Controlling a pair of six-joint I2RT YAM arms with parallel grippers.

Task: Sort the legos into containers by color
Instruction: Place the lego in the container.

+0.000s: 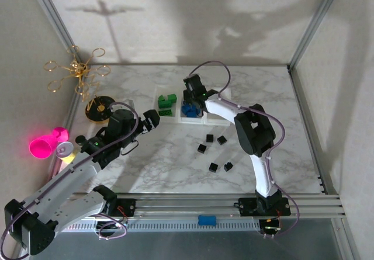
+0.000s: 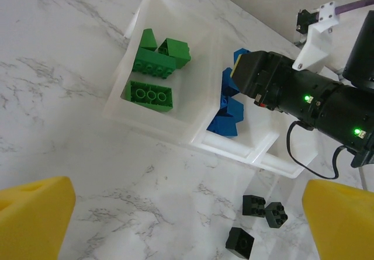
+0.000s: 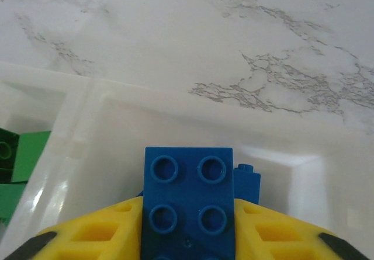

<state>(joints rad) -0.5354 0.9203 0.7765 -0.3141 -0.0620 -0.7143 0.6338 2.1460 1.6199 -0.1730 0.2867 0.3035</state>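
Surface: white marble-pattern table (image 1: 175, 155) inside a pale-walled enclosure with aluminium posts. All positions are given relative to the containers (image 2: 153, 121), three joined translucent trays in a row.

Right gripper (image 3: 187, 239): directly above the middle tray. Its yellow pads are closed against both sides of one blue brick (image 3: 188, 201), studs facing the wrist camera. Four studs show in full and a third row begins at the lower edge of the wrist view, so the long axis runs up and down in that view.

Key relation: the held brick hangs straight over the blue pile (image 2: 225, 117). Judgement: letting go here drops it into the correct tray with no sideways travel needed.

Left gripper (image 2: 187, 222): jaws fully spread, nothing between them. It hovers on the near-left side of the containers.

Counts:
- green bricks (image 2: 150, 94): four, all in the left-end tray.
- Blue: one held, plus roughly three or four piled; exact number unclear.
- black bricks (image 1: 209, 138): five, loose on the table just near-right of the containers.

Judgement: the right arm is nearer to these.
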